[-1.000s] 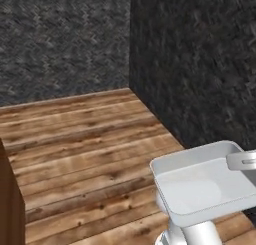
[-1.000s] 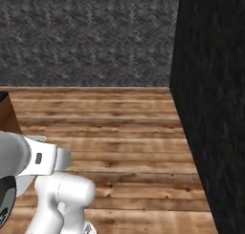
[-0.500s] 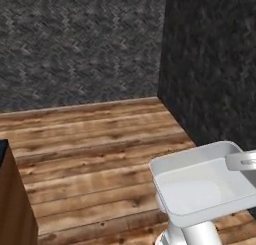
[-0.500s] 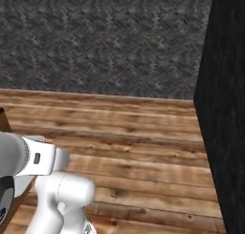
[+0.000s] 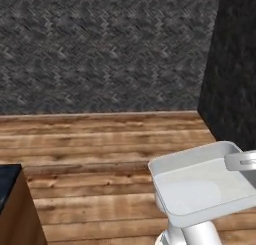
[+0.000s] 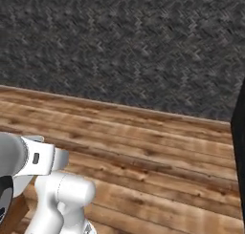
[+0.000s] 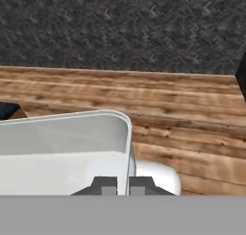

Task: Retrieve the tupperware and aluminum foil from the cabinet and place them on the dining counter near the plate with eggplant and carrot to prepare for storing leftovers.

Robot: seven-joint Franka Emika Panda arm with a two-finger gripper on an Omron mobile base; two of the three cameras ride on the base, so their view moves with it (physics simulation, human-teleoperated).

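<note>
At the far left of the left base view, a dark-topped corner on a brown wooden base (image 5: 12, 209) was seen at the lower edge, its top black; the same dark corner (image 7: 8, 110) was glimpsed at the left edge of the hand view, just beyond the tray's rim. A plank wooden floor (image 5: 100, 139) was spread across the middle of all three views, backed by a grey herringbone wall (image 5: 100, 44). A black veined panel (image 5: 232, 64) was shown standing at the right of the left base view, and only as a thin dark strip (image 6: 239, 132) at the right edge of the right base view.

The tupperware (image 5: 202, 186) was seen in the left base view held aloft above the floor at the lower right, over the white arm, its open side up. Its long axis was run from lower left to upper right in that view, a short end turned toward the right edge. In the right base view the arm's white links (image 6: 57, 190) were shown at the lower left.

In the hand view the tupperware (image 7: 62, 147) was seen from close by, and the end effector (image 7: 123, 186) was closed down to a narrow slit on its right rim, one dark finger on each side of the thin wall.
</note>
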